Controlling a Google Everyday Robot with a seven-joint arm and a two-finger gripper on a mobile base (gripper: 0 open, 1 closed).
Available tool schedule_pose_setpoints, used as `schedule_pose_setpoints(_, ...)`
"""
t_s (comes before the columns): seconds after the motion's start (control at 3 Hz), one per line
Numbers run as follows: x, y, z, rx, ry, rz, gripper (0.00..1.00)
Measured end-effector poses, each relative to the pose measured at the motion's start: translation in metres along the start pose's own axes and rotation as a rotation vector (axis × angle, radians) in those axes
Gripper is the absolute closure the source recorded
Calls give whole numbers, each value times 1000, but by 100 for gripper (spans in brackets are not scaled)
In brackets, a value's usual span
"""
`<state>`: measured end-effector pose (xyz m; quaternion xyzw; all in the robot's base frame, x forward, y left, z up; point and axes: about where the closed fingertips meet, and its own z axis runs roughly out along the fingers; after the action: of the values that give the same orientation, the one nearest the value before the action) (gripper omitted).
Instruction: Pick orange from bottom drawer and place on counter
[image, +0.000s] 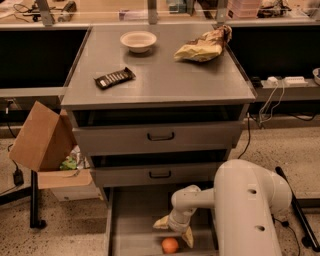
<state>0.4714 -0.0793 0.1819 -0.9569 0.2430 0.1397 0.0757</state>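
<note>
A: Entry on the arm (247, 210) — colour and form?

B: Cream-white, smooth, slightly glossy. A fat rounded cylinder with two small dark round holes on its flank, narrowing to a slimmer tube of the same white.

A: And the gripper (175, 231)?

B: Low in the bottom drawer (134, 212). White rounded wrist — then two tapered fingers (161, 223) in pale yellow-tan, splayed apart.
</note>
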Motion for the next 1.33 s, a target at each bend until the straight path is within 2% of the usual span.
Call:
schedule_pose_setpoints(0.33, 6, -7, 18, 16, -34, -48, 0)
schedule_pose_setpoints(1.0, 15, -14, 46, 45, -91, -70, 0)
schedule_pose_setpoints(1.33, 10, -14, 62, 23, -123, -79, 0)
